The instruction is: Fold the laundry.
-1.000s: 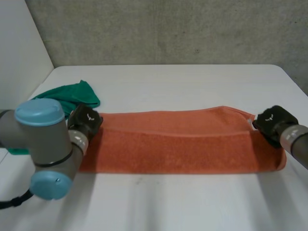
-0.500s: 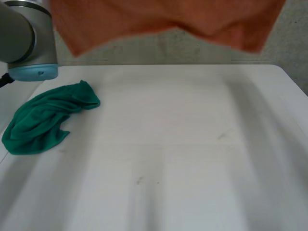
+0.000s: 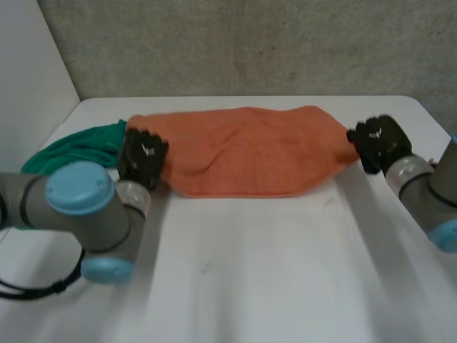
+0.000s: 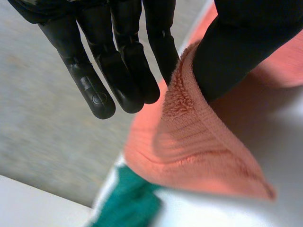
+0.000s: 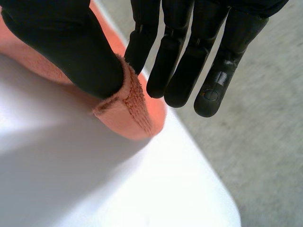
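Near half of tabletop point(image 3: 250, 279) free; orange towel point(image 3: 243, 150) blocks far side, green cloth point(image 3: 82, 144) far left.

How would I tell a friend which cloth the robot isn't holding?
Start at the white table and find the orange towel held between the left robot hand and the right robot hand. Beside the left one lies the green cloth: crumpled, unheld, the only green thing.

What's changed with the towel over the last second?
The orange towel was swung up and laid back down farther from the robot, now shorter and rumpled. The left hand and right hand still pinch its ends. The green cloth stayed put.
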{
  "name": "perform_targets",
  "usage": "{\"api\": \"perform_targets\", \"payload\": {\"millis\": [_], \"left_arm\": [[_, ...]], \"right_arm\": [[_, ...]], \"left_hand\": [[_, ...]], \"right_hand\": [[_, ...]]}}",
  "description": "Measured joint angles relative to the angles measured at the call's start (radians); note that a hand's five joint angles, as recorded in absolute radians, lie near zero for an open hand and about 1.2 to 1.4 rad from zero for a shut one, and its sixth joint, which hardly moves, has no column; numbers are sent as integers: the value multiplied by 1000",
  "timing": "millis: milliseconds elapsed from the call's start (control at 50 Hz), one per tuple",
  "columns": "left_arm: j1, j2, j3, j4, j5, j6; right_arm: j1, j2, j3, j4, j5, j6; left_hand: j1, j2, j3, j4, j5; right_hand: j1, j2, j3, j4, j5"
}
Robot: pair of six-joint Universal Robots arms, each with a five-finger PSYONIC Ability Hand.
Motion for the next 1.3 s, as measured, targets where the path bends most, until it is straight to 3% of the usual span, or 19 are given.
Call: {"api": "perform_targets", "payload": {"millis": [100,180,300,440,600,780,820,840,940,1140,1300], "left_arm": [[-5,53,-102,-65,-26,30],[6,166,-199,-185,-78,61],[21,350,-330,-512,-137,103],[-2,451,-415,-737,-120,106],[-21,442,-371,-666,-103,85],[2,331,-246,-542,-101,73],[7,308,-226,-521,-100,69],[9,289,-209,-504,-99,64],[24,240,-178,-475,-96,47],[74,219,-195,-483,-96,21],[118,330,-260,-559,-98,-15]], "right_arm": [[-40,-71,86,89,5,-133],[-90,-178,140,282,12,-264],[-190,-325,204,656,32,-432],[-282,-409,284,842,49,-578],[-303,-401,316,721,47,-556],[-240,-328,316,521,42,-415],[-228,-316,315,490,42,-383],[-221,-305,314,465,41,-355],[-211,-269,306,399,41,-275],[-211,-244,305,351,41,-217],[-211,-246,315,332,43,-209]], "left_hand": [[0,0,0,0,0],[0,0,0,0,0],[0,0,0,0,0],[0,0,0,0,0],[0,0,0,0,0],[-8,-46,-47,-54,-10],[-162,-222,-220,-211,-150],[-450,-475,-469,-470,-410],[-658,-708,-704,-722,-668],[-660,-726,-721,-739,-685],[-660,-726,-721,-739,-689]], "right_hand": [[0,0,0,0,0],[0,0,0,0,0],[0,0,0,0,0],[0,0,0,0,0],[0,0,0,0,0],[0,0,0,0,0],[0,0,0,0,0],[0,0,0,0,0],[0,0,0,0,0],[0,0,0,0,0],[0,0,0,0,0]]}}
